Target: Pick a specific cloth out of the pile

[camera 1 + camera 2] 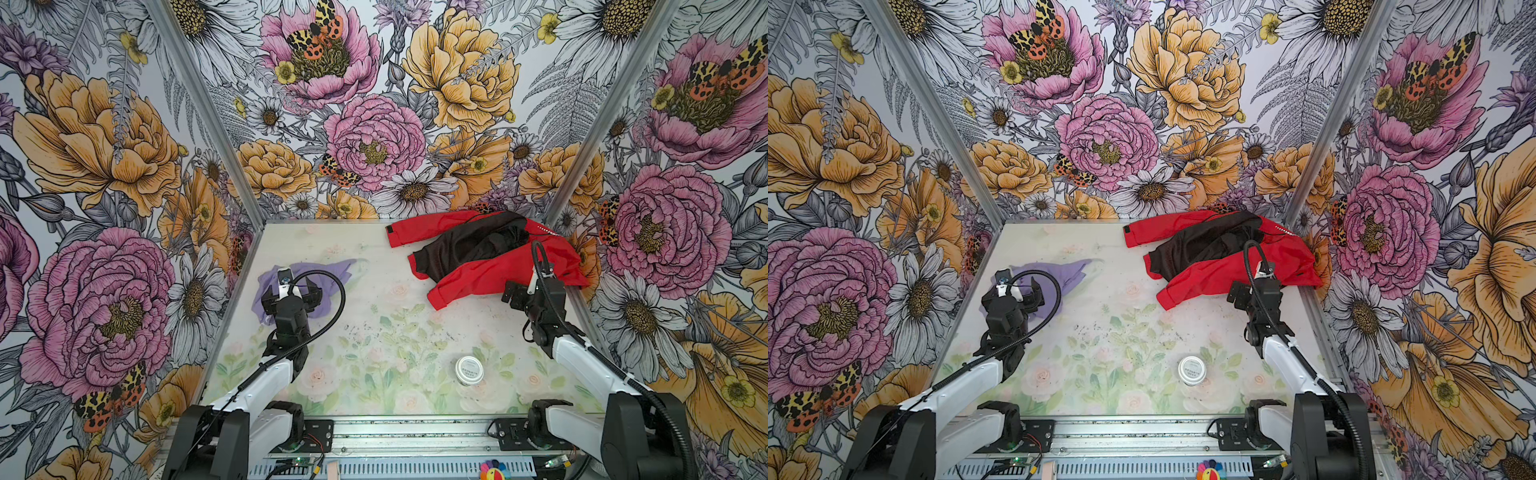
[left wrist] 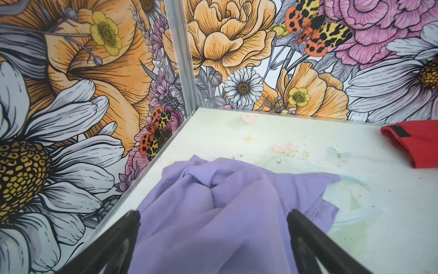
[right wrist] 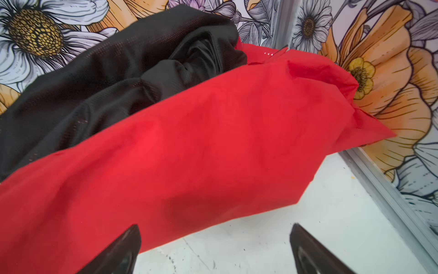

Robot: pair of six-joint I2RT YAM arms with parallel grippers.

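The cloth (image 2: 237,180) lies just below the left tool (image 2: 213,213), jaws apart. The right tool (image 3: 215,225), also apart, faces the red jacket (image 3: 213,142).

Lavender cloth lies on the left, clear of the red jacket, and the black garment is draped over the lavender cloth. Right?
Not quite. The black garment is draped over the red jacket, not over the lavender cloth; both top views show it. The rest stands: the lavender cloth lies on the left, clear of the red jacket.
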